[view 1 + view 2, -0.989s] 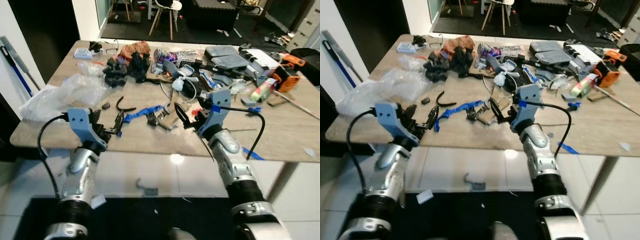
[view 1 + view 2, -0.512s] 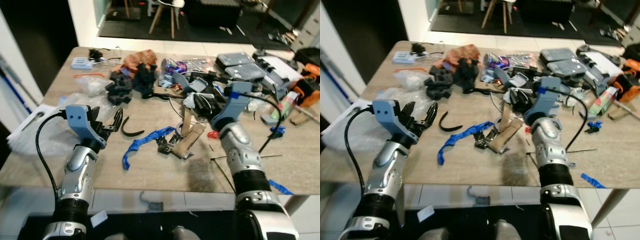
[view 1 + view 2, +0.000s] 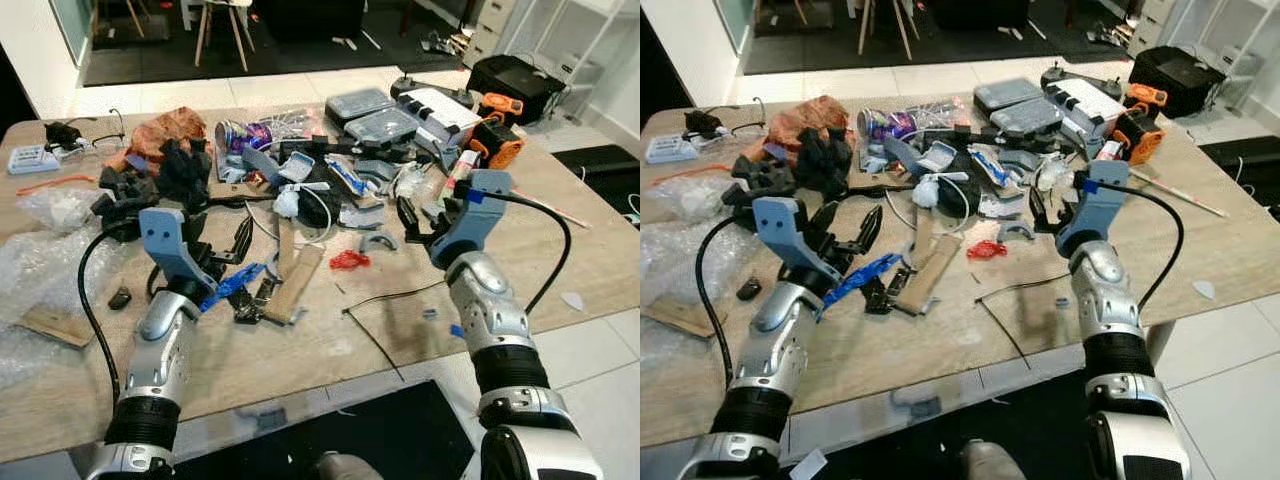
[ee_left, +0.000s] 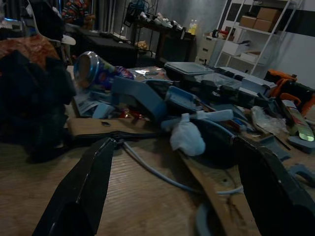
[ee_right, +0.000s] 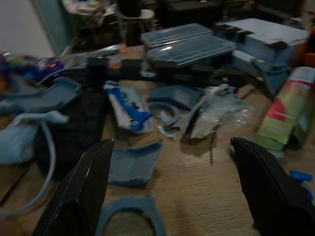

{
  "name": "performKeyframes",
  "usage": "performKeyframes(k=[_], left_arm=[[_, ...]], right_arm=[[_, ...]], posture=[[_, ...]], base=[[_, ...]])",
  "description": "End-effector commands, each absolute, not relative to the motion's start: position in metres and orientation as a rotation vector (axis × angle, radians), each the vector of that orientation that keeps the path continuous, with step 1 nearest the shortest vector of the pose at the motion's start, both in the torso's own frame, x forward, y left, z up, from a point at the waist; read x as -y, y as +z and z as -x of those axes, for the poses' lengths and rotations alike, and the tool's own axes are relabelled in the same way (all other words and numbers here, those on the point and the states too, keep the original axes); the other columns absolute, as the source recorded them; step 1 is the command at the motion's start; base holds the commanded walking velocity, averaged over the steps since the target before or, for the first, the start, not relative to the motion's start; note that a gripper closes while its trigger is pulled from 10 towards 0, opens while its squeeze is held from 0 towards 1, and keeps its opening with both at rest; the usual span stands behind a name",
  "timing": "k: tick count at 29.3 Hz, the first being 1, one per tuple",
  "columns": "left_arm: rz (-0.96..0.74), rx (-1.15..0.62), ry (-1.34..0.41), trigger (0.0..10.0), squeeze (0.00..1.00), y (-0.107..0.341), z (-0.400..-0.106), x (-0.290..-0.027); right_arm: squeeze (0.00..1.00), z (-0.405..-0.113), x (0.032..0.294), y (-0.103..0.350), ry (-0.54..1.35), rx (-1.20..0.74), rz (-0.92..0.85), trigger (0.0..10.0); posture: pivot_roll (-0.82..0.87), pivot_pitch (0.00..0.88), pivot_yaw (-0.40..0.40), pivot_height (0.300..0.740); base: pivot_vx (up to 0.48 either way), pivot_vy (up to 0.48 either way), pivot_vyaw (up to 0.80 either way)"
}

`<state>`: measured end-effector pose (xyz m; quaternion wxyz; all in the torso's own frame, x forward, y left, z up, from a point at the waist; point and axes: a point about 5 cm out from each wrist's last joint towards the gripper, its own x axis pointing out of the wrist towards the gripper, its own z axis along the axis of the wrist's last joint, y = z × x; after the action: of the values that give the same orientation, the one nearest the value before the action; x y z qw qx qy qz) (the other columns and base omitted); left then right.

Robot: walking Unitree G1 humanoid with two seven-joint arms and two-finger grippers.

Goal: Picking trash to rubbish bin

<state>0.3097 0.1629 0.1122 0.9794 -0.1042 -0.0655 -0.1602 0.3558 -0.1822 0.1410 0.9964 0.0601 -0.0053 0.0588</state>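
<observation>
Both pincers, the left pincer [image 3: 845, 232] and the right pincer [image 3: 1052, 218], are hovering spread wide and empty over the messy wooden counter [image 3: 940, 330], probably getting ready to grab trash like the crumpled red scrap [image 3: 985, 249] lying between them.

We're looking down on a light wood-grain table [image 3: 560, 262] standing on pale glossy floor tiles [image 3: 600, 400]. Beyond its far edge a dark rug [image 3: 290, 45] lies under a chair [image 3: 220, 20] with splayed wooden legs. A white wall [image 3: 35, 40] rises at far left, and white shelving [image 3: 590, 30] stands at far right.
</observation>
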Motion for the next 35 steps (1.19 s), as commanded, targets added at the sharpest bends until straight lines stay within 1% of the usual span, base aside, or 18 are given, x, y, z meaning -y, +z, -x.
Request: performKeyframes(k=[1, 5, 23, 29, 35], left_arm=[[0.197, 0.117, -0.330, 10.0, 0.00, 0.1095, -0.3075, -0.1627], [0.201, 0.116, -0.329, 10.0, 0.00, 0.1093, -0.3074, -0.1625], [0.213, 0.120, -0.324, 10.0, 0.00, 0.1097, -0.3069, -0.1624], [0.206, 0.111, -0.336, 10.0, 0.00, 0.1093, -0.3066, -0.1619], [0.226, 0.114, -0.325, 10.0, 0.00, 0.1095, -0.3070, -0.1624]], right_arm=[[0.00, -0.3556, 0.1850, 0.1395, 0.111, 0.000, -0.105, 10.0], [0.00, -0.3555, 0.1850, 0.1390, 0.112, -0.003, -0.097, 10.0], [0.00, -0.3551, 0.1837, 0.1369, 0.122, -0.016, -0.077, 10.0], [0.00, -0.3551, 0.1831, 0.1364, 0.123, -0.019, -0.076, 10.0], [0.00, -0.3549, 0.1832, 0.1363, 0.125, -0.020, -0.075, 10.0]], posture=[[0.01, 0.000, -0.042, 0.740], [0.01, 0.000, -0.042, 0.740], [0.00, 0.000, -0.043, 0.740], [0.00, 0.000, -0.043, 0.740], [0.00, 0.000, -0.044, 0.740]], base=[[0.240, -0.412, 0.00], [0.060, -0.414, 0.00], [0.013, 0.000, 0.00], [0.000, -0.394, 0.00], [0.000, 0.000, 0.00]])
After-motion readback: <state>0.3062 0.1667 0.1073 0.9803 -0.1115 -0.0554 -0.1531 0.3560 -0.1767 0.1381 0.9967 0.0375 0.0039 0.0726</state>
